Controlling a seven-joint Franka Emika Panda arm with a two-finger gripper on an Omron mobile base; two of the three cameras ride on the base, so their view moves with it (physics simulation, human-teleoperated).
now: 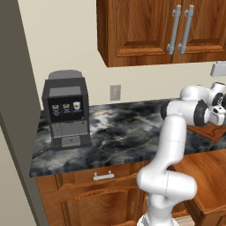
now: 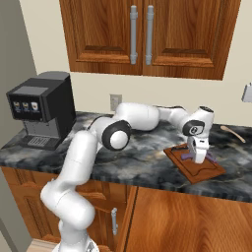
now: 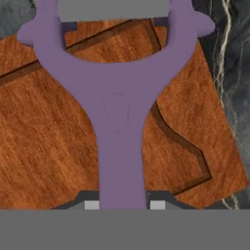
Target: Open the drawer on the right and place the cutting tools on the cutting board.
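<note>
My gripper [image 2: 199,153] [image 3: 122,205] is shut on the handle of a purple Y-shaped peeler [image 3: 119,122] [image 2: 187,157], one of the cutting tools, with its grey blade at the far end. The peeler hangs just above or on the reddish-brown grooved cutting board [image 2: 196,173] [image 3: 44,151] [image 1: 212,131]; I cannot tell whether it touches. The board lies at an angle on the dark marble counter [image 2: 142,157]. Below the counter the drawer [image 2: 192,221] [image 1: 207,176] stands pulled out, showing smooth orange-brown wood.
A black coffee machine [image 1: 66,110] [image 2: 42,110] stands at the counter's left end. A wooden spoon [image 2: 232,133] lies behind the board. Upper cabinets with silver handles [image 2: 140,34] hang overhead. A closed drawer with a small handle [image 1: 103,176] is under the counter.
</note>
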